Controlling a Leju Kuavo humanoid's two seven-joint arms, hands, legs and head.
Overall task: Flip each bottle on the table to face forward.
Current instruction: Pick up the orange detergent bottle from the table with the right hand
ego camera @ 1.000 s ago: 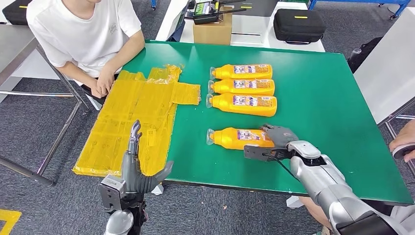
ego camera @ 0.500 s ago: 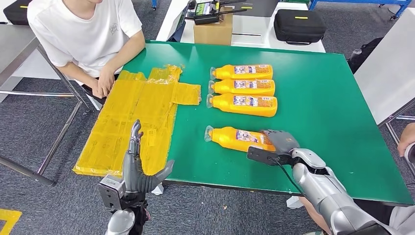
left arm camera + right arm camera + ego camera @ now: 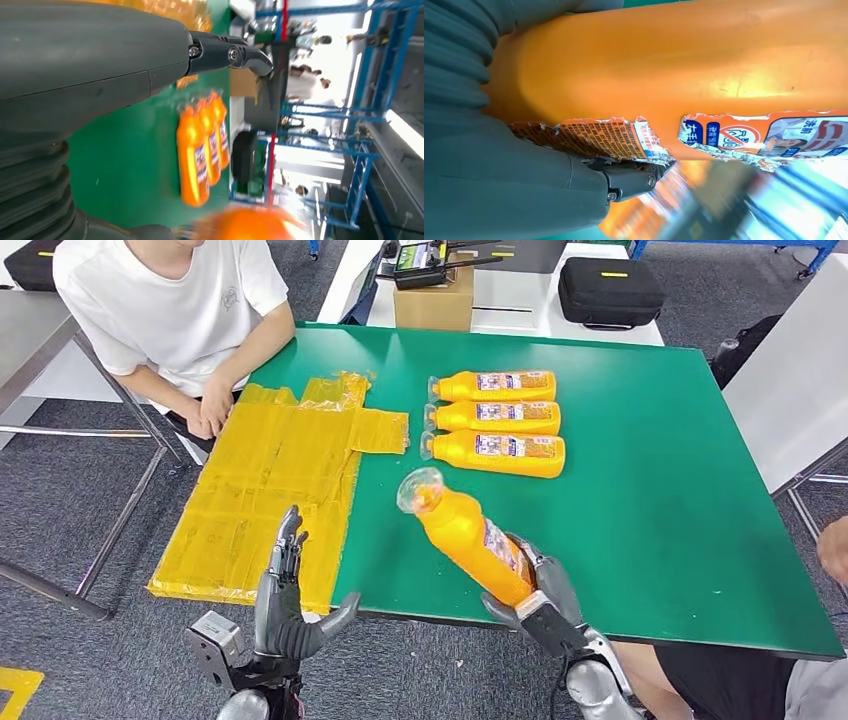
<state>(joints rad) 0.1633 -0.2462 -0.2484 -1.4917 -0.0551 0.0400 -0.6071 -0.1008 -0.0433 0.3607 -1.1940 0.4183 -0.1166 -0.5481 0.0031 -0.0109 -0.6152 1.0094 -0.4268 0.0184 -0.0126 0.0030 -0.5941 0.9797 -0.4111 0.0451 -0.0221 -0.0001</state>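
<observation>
Tilted bottle (image 3: 467,537) in right hand (image 3: 540,597)

The robot's right hand (image 3: 535,595) has lifted the orange plastic bottle with the clear cap (image 3: 466,535) off the green table (image 3: 660,490), tilting its cap upward and drawing it back toward the near edge.

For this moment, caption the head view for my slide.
Right hand lifts an orange bottle off the green table.
</observation>
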